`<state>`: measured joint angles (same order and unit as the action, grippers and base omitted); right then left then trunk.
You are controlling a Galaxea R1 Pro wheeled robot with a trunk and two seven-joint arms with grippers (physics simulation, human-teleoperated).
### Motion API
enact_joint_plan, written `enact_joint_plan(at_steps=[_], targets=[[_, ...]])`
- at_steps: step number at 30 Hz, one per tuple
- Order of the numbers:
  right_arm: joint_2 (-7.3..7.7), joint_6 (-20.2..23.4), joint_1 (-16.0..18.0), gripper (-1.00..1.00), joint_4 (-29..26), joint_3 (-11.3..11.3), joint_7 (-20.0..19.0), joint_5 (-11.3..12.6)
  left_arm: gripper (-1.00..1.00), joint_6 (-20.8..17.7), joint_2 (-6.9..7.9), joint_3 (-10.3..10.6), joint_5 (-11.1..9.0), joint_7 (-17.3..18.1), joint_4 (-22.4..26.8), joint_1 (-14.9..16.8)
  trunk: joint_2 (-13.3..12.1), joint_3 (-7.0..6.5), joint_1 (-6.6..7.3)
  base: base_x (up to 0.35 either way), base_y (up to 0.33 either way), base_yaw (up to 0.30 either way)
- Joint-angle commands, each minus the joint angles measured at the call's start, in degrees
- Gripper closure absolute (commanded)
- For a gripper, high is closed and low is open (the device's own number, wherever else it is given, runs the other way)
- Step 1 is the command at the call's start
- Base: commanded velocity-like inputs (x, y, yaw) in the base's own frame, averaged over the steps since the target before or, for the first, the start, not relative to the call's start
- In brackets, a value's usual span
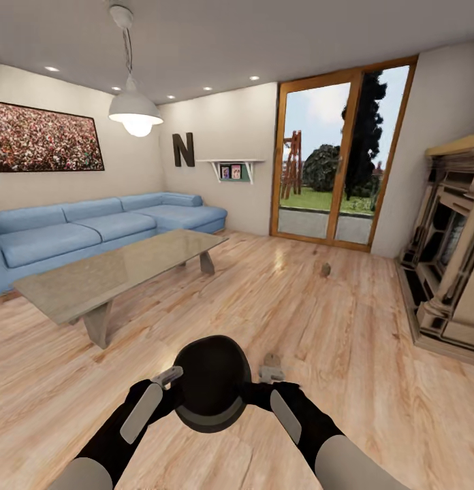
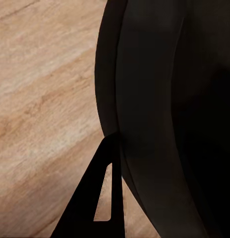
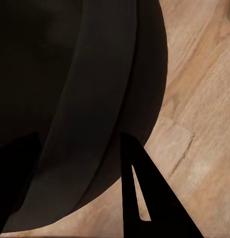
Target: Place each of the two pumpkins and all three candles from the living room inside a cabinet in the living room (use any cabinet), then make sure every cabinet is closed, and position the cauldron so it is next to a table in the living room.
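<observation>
The cauldron [image 1: 211,381] is held up in front of the robot, between the two arms and above the wooden floor [image 1: 319,320], its round black body facing the head camera. The left hand [image 1: 170,385] grips it at its left side and the right hand [image 1: 256,388] at its right side. In the left wrist view one dark finger [image 2: 102,198] lies against the outside of the cauldron's thick rim [image 2: 144,124]; in the right wrist view one finger [image 3: 140,198] sits likewise on the outer wall [image 3: 95,124]. Each hand appears clamped over the rim, though the inner finger of each is lost in the black of the pot.

The coffee table, a low rectangle with a glossy grey top and chunky grey legs, stands ahead and to the left, well apart from the cauldron. A blue sofa [image 1: 94,228] runs along the wall behind it. One candle [image 1: 325,269], a small greyish-tan cylinder, stands on the floor ahead to the right, near the glass door [image 1: 336,156]. A second small greyish object [image 1: 271,361] lies on the floor just beyond the right hand; its identity cannot be told. A fireplace [image 1: 448,252] occupies the right wall.
</observation>
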<state>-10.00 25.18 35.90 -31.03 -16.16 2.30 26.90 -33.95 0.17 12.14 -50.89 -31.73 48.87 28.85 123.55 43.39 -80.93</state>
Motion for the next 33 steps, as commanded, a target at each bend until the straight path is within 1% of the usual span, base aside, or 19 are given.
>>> enact_joint_plan(at_steps=[1, 20, 27, 33], targets=[[0.0, 0.22, 0.05, 1.0, -0.08, -0.01, 0.16, 0.7, 1.0, 0.61, 0.09, -0.36, -1.98, 1.15, 1.58, 0.07, 0.04, 0.06, 0.01, -0.008, 0.0, 0.271], [0.0, 0.22, 0.05, 1.0, -0.08, -0.01, 0.16, 0.7, 1.0, 0.55, 0.09, -0.36, -2.03, 1.15, 1.58, 0.07, 0.04, 0.06, 0.01, 0.003, 0.0, 0.271], [0.0, 0.22, 0.05, 1.0, -0.08, -0.01, 0.16, 0.7, 1.0, 0.55, 0.09, -0.36, -2.02, 1.15, 1.58, 0.07, 0.04, 0.06, 0.01, 0.083, 0.044, 0.271], [0.0, 0.22, 0.05, 1.0, -0.08, -0.01, 0.16, 0.7, 1.0, 0.56, 0.17, -0.36, -2.02, 1.15, 1.58, 0.07, 0.04, 0.06, 0.01, 0.159, 0.08, 0.271]])
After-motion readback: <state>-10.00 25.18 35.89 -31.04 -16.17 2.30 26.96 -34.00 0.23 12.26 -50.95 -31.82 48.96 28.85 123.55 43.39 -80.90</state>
